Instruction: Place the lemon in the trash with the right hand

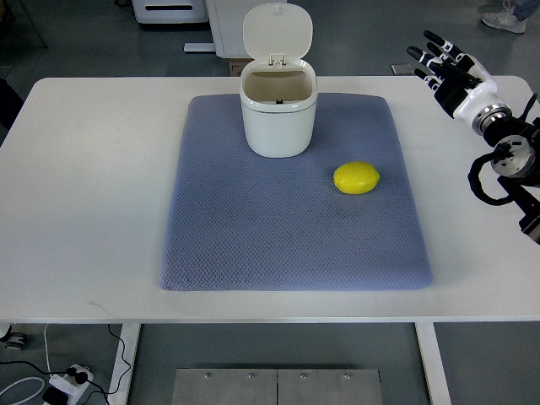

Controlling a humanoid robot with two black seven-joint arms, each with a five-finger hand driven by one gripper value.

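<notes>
Your right hand [447,72] is hovering over the far right corner of the white surface [93,194], its arm coming in from the right edge with black cabling looping at the wrist. The black-and-white fingers [432,57] are spreading open and pointing up-left, holding nothing — well apart from the lemon [355,177]. That lemon, smooth, oval and bright yellow, is lying on the right part of a blue-grey quilted mat [287,236], near the trash bin [278,110] but not touching it. The bin — white, glossy, rounded — is standing upright at the mat's far edge, its hinged lid [277,31] tipping back open
</notes>
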